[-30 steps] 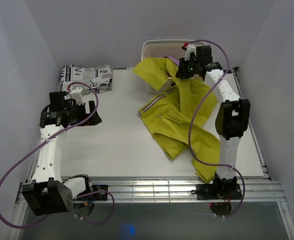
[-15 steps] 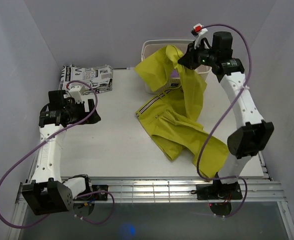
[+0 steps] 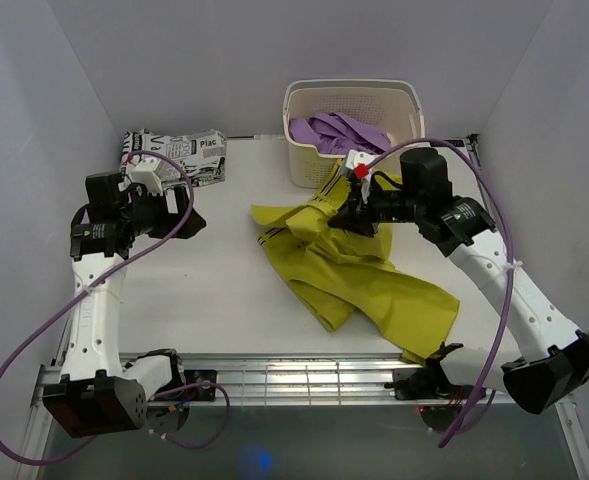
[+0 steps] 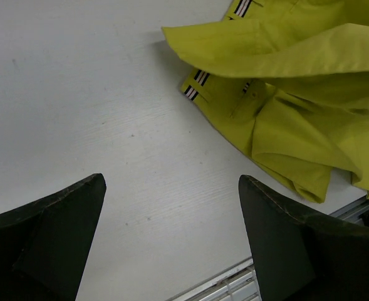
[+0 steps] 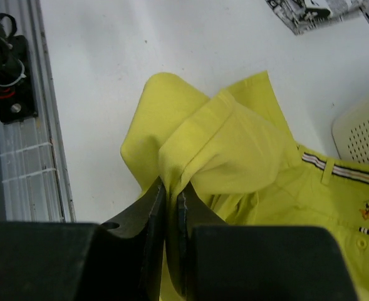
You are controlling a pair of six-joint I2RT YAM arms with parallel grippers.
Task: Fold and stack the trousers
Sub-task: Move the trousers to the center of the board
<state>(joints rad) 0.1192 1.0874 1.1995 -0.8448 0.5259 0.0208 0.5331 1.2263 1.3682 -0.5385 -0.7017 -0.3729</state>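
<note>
The mustard-yellow trousers [image 3: 359, 275] lie crumpled on the white table in front of the basket, their striped waistband [image 3: 274, 235] facing left. My right gripper [image 3: 340, 222] hovers over the heap's back part, shut on a bunched fold of the trousers [image 5: 234, 144]; the cloth is pinched between the right gripper's [image 5: 170, 186] black fingers. My left gripper [image 3: 179, 215] hangs open over bare table at the left, well clear of the cloth. Between the left gripper's [image 4: 171, 180] fingers there is only table, with the trousers [image 4: 284, 113] farther off at upper right.
A white basket [image 3: 304, 100] at the back holds a purple garment [image 3: 334, 130]. A folded newspaper-print garment [image 3: 174, 155] lies at the back left. A metal rail [image 3: 304, 375] runs along the table's near edge. Grey walls close in both sides.
My right arm rose and swung toward the near edge from over the basket, pulling the trousers off the basket's rim onto the table. The left arm shifted slightly.
</note>
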